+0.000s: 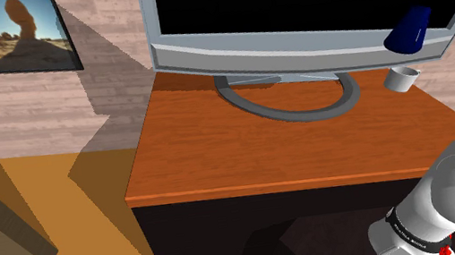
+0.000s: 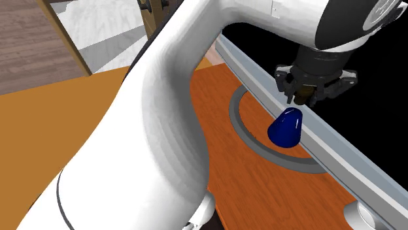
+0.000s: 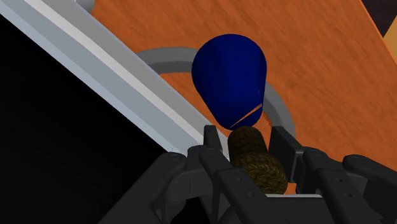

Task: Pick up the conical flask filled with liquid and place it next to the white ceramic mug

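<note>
Hanging above the tabletop (image 1: 264, 144), the blue flask (image 3: 229, 79) is clasped by its neck in the gripper (image 3: 251, 137). Setting it beside the mug (image 1: 403, 77) near the tabletop's back edge is what is left.

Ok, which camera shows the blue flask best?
The second exterior view: the blue flask appears whole and side-on, its neck in the gripper. The wrist view looks down past the brown stopper onto its foreshortened body. The shoulder view shows it small, in front of the monitor.

Deep blue flask (image 1: 409, 30) with a brown stopper (image 3: 254, 156), white mug (image 1: 403, 78), orange wood-grain desk (image 1: 247, 151), grey-framed black monitor (image 1: 290, 1)
</note>
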You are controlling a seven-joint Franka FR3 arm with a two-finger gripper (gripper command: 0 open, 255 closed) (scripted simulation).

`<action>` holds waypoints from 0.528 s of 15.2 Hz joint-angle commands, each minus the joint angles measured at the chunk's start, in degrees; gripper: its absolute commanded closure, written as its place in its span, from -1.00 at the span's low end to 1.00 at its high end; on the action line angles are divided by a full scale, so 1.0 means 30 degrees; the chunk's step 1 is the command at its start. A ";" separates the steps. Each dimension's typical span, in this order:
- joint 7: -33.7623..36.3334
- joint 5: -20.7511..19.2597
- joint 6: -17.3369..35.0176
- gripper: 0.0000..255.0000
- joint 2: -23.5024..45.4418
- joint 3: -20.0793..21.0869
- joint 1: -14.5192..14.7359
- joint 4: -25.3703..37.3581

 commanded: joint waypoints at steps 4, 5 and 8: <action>-0.2331 -0.0775 0.0064 1.00 0.0572 -0.2258 0.0134 0.1158; -0.2820 -0.0902 0.0078 1.00 0.0753 -0.2758 0.0192 0.1470; -0.4317 -0.1198 0.0127 1.00 0.1415 -0.4349 0.0456 0.2551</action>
